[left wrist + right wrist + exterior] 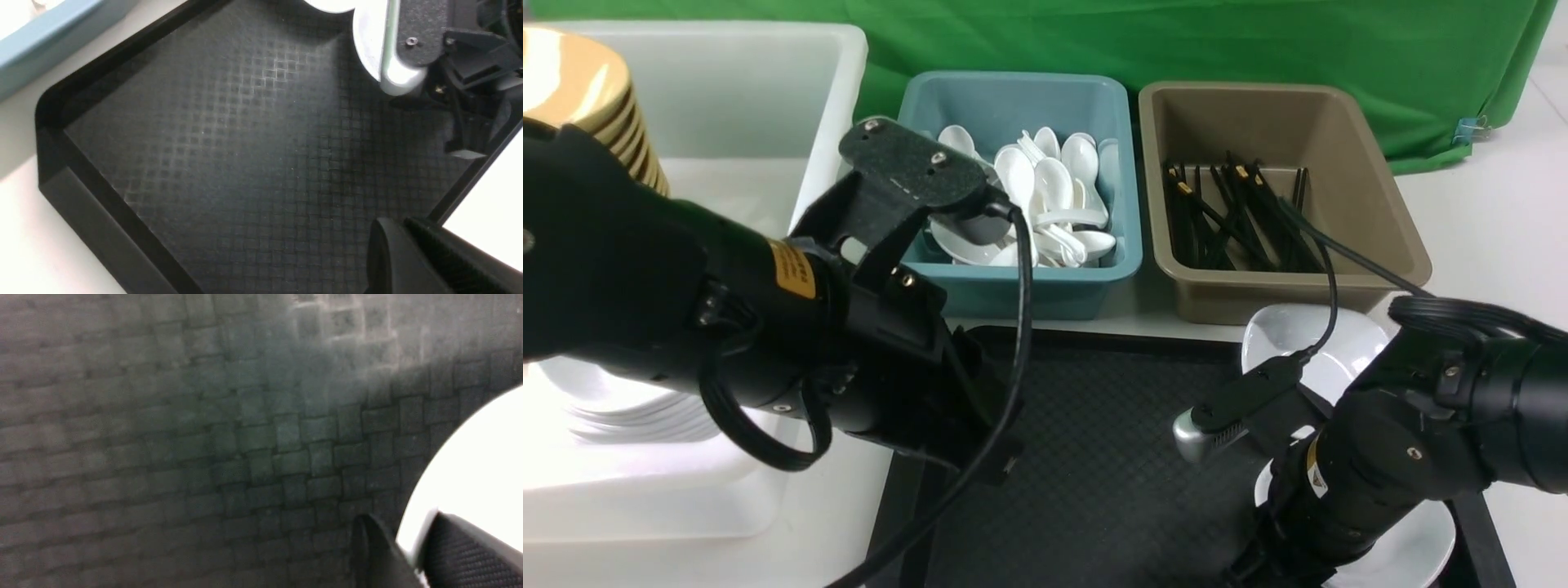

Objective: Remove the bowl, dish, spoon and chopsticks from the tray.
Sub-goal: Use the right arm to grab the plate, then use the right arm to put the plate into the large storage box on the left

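We work over the large black diamond-textured plastic tray (1111, 425). At its near right corner lies the glossy white shallow dish (1421, 547), directly under the right gripper (402, 543), whose jaws are closing on its thin rim, one finger inside, one outside. The left gripper (408, 245), closed and empty, hangs over the tray's left half, farther off.

A green cloth (1176, 41) hangs as backdrop behind the brightly lit white table (1486, 220).
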